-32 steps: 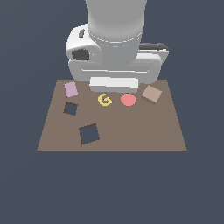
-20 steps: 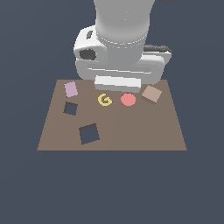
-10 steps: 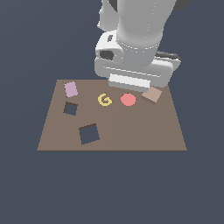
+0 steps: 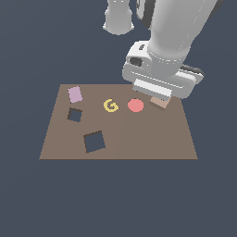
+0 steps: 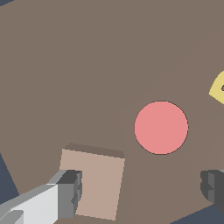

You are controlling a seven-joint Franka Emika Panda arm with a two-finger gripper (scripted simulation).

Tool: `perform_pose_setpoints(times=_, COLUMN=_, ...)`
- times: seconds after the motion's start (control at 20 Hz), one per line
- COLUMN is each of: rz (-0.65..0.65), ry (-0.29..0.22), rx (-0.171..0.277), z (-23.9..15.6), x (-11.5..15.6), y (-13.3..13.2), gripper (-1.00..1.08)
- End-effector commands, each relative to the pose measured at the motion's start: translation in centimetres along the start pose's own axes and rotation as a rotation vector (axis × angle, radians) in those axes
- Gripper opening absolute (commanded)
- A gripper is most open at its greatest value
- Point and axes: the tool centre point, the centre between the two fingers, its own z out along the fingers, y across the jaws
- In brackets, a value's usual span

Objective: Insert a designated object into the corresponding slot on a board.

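The only readable sign is a yellow letter G (image 4: 110, 105), a letter-shaped piece set flush in the brown board (image 4: 139, 143) between the lilac-pink block (image 4: 75, 94) and the red disc (image 4: 135, 105).

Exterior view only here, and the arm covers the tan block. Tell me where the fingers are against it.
Observer: In the wrist view, one finger hangs over the block's edge; the other is far off beside it.
Operator: Report the jaws.
Observer: Wide open, with the block off-centre between them.
Operator: And the red disc.
Observer: Clear of both fingers and apart from the block.
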Motion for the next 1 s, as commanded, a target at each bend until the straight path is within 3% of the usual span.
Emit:
perform_pose_setpoints(times=0.0, rz=0.042, ry=0.003, rx=0.0, z=0.7, x=-0.7, y=-1.0, gripper=1.0)
perform_pose_setpoints(times=0.5, rz=0.142, ry=0.01, rx=0.001, z=2.6, x=-2.2, y=-3.7, gripper=1.0)
perform_pose_setpoints(times=0.95, rz=0.158, ry=0.011, rx=0.001, z=2.9, x=-2.3, y=-4.2, gripper=1.0)
